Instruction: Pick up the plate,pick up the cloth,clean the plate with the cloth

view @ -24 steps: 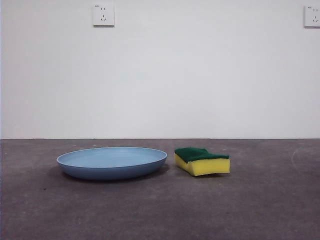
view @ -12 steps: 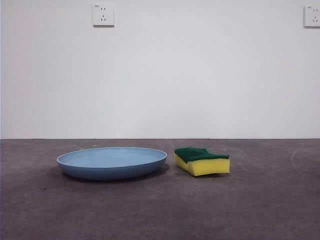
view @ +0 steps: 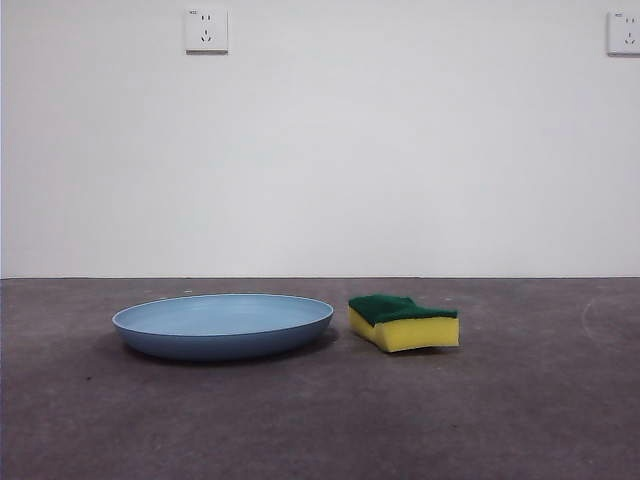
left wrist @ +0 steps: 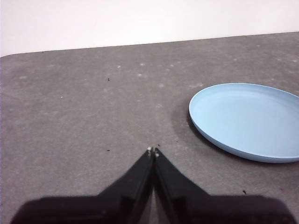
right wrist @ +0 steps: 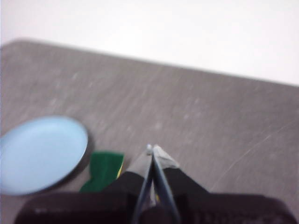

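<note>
Black left fingers (left wrist: pixel 153 151) pressed together, empty, above grey table (left wrist: pixel 84 116); right fingers (right wrist: pixel 152 149) likewise; round light-blue plate (view: pixel 222 325) beside yellow-green sponge cloth (view: pixel 404 322); open wide, pinch rim squarely.

Light-blue plate (view: pixel 222 325), round, shallow, sits flat and empty mid-table. Just beside it, not touching: cloth (view: pixel 404 322), a yellow sponge, dark green scouring face up, lying flat on table.
</note>
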